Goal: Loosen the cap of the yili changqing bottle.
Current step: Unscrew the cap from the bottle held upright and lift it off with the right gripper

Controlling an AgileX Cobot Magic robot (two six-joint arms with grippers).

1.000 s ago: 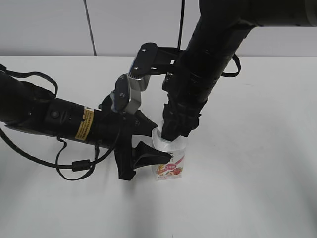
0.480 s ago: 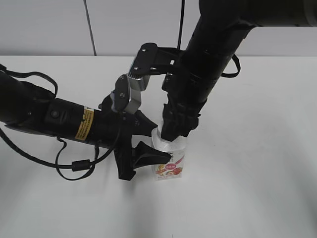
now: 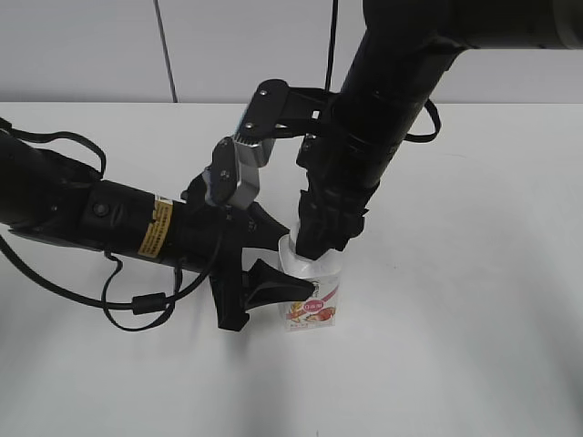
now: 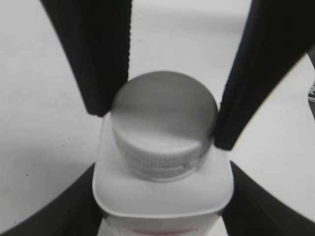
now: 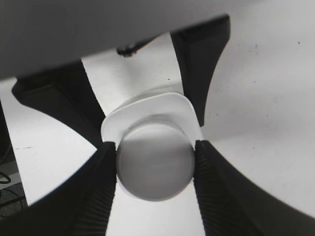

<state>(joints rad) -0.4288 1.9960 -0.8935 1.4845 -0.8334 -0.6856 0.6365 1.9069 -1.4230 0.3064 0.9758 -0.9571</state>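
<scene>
The yili changqing bottle (image 3: pixel 312 305), white with a pink-red label, stands upright on the white table (image 3: pixel 455 346). My left gripper (image 3: pixel 296 262) reaches in from the left and is shut on the bottle's body, one finger on each side. In the left wrist view those fingers (image 4: pixel 64 211) flank the bottle (image 4: pixel 162 191) below its shoulders. My right gripper (image 3: pixel 319 248) comes straight down from above and is shut on the cap. The right wrist view shows the round white cap (image 5: pixel 155 160) pinched between ribbed pads (image 5: pixel 101 187). The cap (image 4: pixel 165 120) is hidden in the exterior view.
Cables (image 3: pixel 137 305) from the left arm trail over the table at the left. A pale wall (image 3: pixel 91 45) runs behind the table's far edge. Bare tabletop lies to the right of and in front of the bottle.
The right gripper has closed very slightly while staying on the cap. The bottle and the left arm have stayed in place.
</scene>
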